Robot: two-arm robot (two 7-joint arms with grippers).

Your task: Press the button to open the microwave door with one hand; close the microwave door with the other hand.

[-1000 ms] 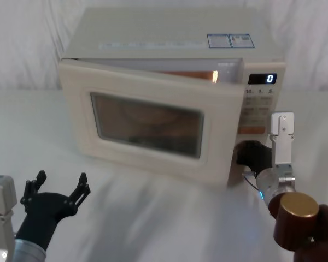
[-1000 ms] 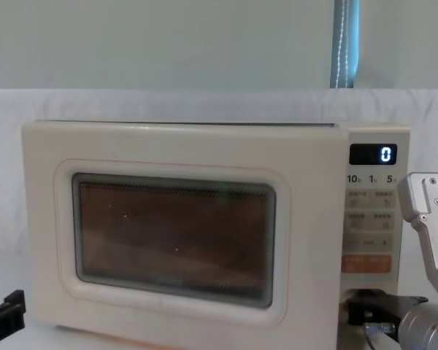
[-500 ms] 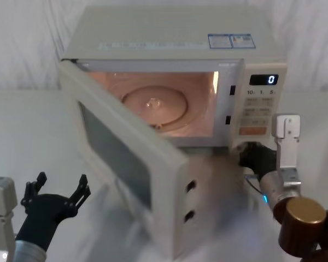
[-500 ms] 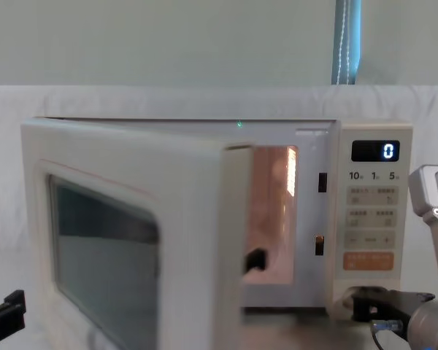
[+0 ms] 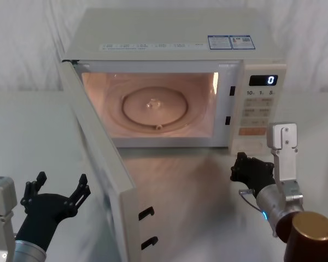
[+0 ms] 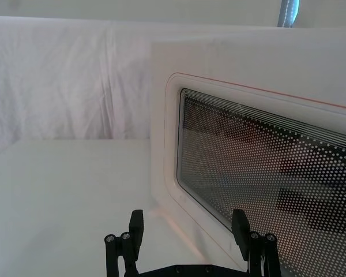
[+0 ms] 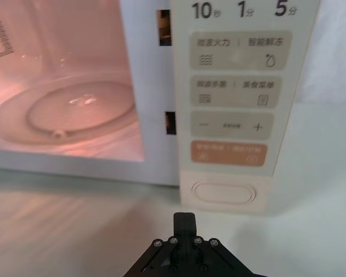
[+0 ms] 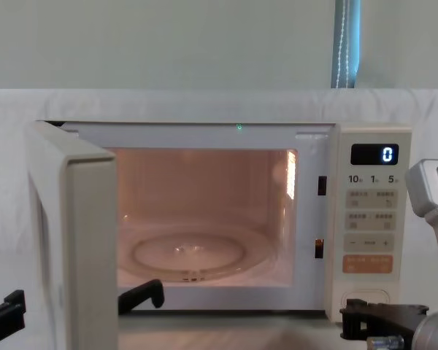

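Note:
The cream microwave [image 5: 175,33] stands with its lit cavity and glass turntable [image 5: 153,106] exposed. The microwave door [image 5: 101,158] hangs wide open, swung out toward me on the left. My right gripper [image 5: 251,172] is shut and sits a short way in front of the control panel, apart from it. In the right wrist view the button [image 7: 223,193] lies just beyond the shut right gripper [image 7: 184,222]. My left gripper [image 5: 57,188] is open, low on the left, on the outer side of the door. The left wrist view shows the door's window [image 6: 265,167] just ahead of that left gripper [image 6: 188,225].
White cloth [image 5: 22,125] covers the table and hangs behind the oven. The display [image 5: 269,79] reads 0. An orange key [image 7: 228,153] sits above the button. The door's free edge [image 5: 132,218] reaches far toward the table's front.
The door swung from nearly shut to wide open toward the left. My right gripper drew back from the button. The left gripper stayed put.

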